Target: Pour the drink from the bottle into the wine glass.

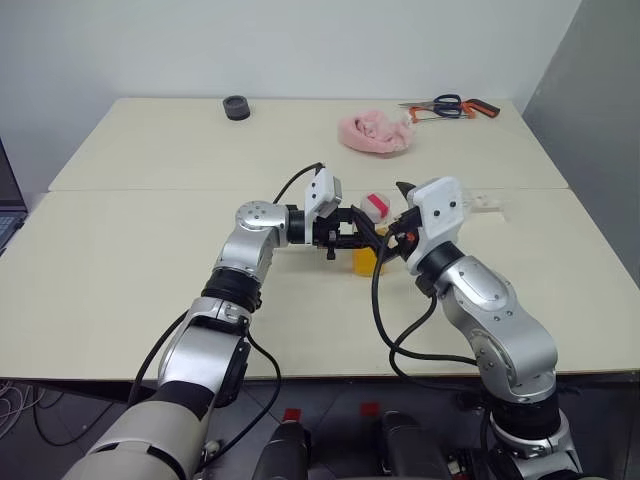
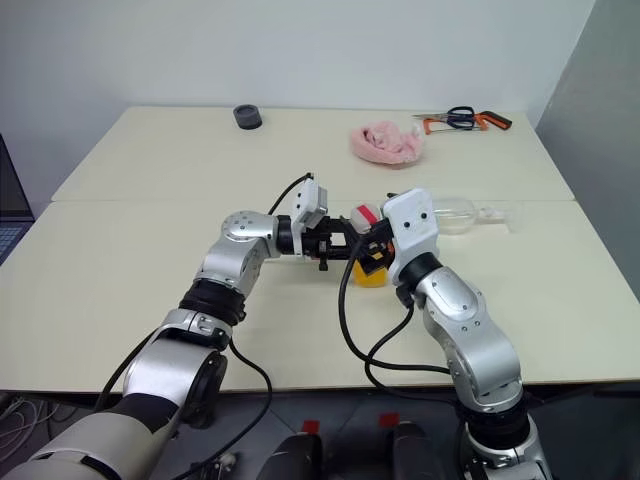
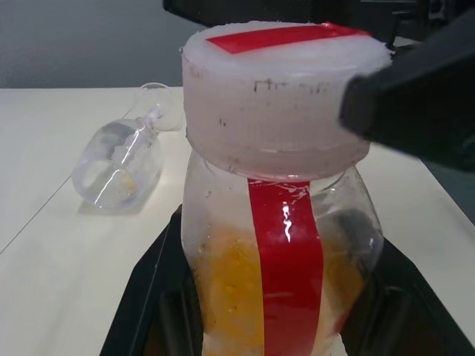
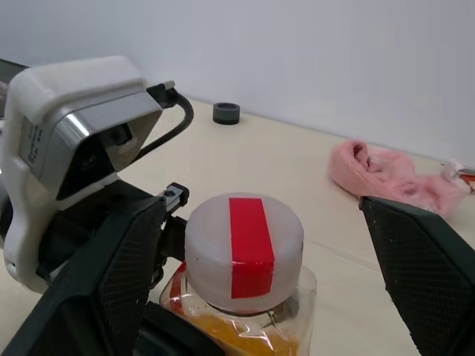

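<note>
Right now I have the left gripper (image 1: 352, 237) clamped on the bottle (image 3: 278, 245), upright above the table (image 1: 140, 290), the drink (image 3: 234, 297) low inside. My right gripper (image 4: 260, 245) stands wide, 1 finger either side of the cap (image 4: 243, 252), not touching. Beyond the bottle the wine glass (image 3: 122, 167) lies on its side. Bare tabletop surrounds both tools; a pink cloth (image 1: 375, 132) lies well beyond.

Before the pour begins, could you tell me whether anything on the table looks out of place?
Yes: the wine glass lies on its side on the table, beyond the capped bottle, so it cannot take the drink.
</note>
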`<control>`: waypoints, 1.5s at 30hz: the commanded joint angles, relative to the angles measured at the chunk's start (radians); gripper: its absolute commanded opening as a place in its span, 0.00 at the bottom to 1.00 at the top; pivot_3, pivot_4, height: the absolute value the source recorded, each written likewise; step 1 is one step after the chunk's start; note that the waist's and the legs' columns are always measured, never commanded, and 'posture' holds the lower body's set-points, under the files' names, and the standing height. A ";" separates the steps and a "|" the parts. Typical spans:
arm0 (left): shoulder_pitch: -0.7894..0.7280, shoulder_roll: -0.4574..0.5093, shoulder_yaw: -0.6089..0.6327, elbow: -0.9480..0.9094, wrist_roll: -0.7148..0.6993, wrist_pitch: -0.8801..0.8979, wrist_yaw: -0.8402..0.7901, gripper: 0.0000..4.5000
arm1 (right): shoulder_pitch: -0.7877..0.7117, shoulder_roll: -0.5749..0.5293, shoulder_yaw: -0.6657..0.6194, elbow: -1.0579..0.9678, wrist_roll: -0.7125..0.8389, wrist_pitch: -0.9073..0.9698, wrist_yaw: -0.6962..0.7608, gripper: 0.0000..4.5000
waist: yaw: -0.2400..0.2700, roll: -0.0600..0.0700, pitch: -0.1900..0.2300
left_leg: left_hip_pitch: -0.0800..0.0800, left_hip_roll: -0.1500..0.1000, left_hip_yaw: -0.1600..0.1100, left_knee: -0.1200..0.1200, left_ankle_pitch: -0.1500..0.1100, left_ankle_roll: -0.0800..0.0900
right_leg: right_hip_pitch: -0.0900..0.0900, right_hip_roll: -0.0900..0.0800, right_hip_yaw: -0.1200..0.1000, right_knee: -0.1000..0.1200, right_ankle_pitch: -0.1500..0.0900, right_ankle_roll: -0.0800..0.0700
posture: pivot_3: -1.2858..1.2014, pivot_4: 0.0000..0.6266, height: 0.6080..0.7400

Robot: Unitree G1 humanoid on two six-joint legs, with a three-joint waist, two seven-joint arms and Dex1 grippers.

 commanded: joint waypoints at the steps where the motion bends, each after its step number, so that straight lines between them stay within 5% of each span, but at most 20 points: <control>1: -0.025 -0.001 0.019 -0.023 -0.016 -0.012 0.000 0.40 | 0.000 0.010 -0.017 -0.019 0.008 -0.004 0.004 0.99 | 0.000 0.000 0.000 | 0.000 0.000 0.000 0.000 0.000 0.000 | 0.000 0.000 0.000 0.000 0.000 0.000 | 0.52 0.24 1.00; 4: -0.023 0.001 0.018 -0.028 -0.015 -0.011 -0.002 0.40 | -0.005 0.020 -0.020 -0.012 0.009 -0.018 0.001 0.86 | 0.000 0.000 0.000 | 0.000 0.000 0.000 0.000 0.000 0.000 | 0.000 0.000 0.000 0.000 0.000 0.000 | 0.52 0.24 1.00; 10: -0.019 0.007 0.016 -0.034 -0.015 -0.006 -0.008 0.40 | -0.019 0.019 -0.024 0.002 0.007 -0.059 0.018 0.42 | 0.000 0.000 0.000 | 0.000 0.000 0.000 0.000 0.000 0.000 | 0.000 0.000 0.000 0.000 0.000 0.000 | 0.52 0.24 1.00; 14: -0.022 0.009 0.013 -0.032 -0.015 -0.002 -0.015 0.40 | -0.044 -0.015 -0.040 0.047 0.036 -0.107 0.097 0.42 | 0.000 0.000 0.000 | 0.000 0.000 0.000 0.000 0.000 0.000 | 0.000 0.000 0.000 0.000 0.000 0.000 | 0.52 0.24 1.00; 21: -0.035 0.013 0.016 -0.031 -0.034 0.016 -0.065 0.40 | -0.224 -0.196 -0.146 0.341 0.352 -0.065 0.597 0.42 | 0.000 0.000 0.000 | 0.000 0.000 0.001 0.001 0.000 0.000 | 0.000 0.000 0.000 0.000 0.000 0.000 | 0.52 0.24 1.00; 26: -0.040 0.014 0.015 -0.022 -0.023 0.003 -0.074 0.40 | -0.333 -0.297 -0.113 0.564 0.311 -0.104 0.757 0.42 | -0.005 0.000 0.000 | 0.001 0.001 0.000 0.000 0.000 0.001 | 0.000 0.001 -0.001 0.000 0.000 0.000 | 0.52 0.24 1.00; 29: -0.035 0.014 0.015 -0.028 -0.024 0.003 -0.071 0.40 | -0.314 -0.295 -0.136 0.549 0.303 -0.111 0.724 0.42 | -0.004 0.000 0.000 | -0.001 0.001 0.001 0.000 0.000 0.001 | 0.000 0.000 -0.001 -0.001 0.000 0.000 | 0.52 0.24 1.00; 36: -0.026 0.010 0.014 -0.032 -0.023 0.003 -0.057 0.40 | -0.152 -0.260 -0.231 0.213 0.349 -0.054 0.511 0.94 | 0.002 0.000 0.000 | -0.001 0.000 0.000 0.001 0.000 0.001 | 0.000 -0.001 -0.001 0.000 0.000 0.000 | 0.52 0.24 1.00; 45: -0.036 0.001 0.011 -0.001 -0.010 -0.019 -0.042 0.40 | -0.040 -0.079 -0.018 -0.045 0.082 0.004 0.073 0.95 | -0.003 0.000 0.000 | 0.000 0.000 0.001 0.002 0.000 0.001 | -0.001 0.000 0.000 0.002 0.000 0.000 | 0.52 0.24 1.00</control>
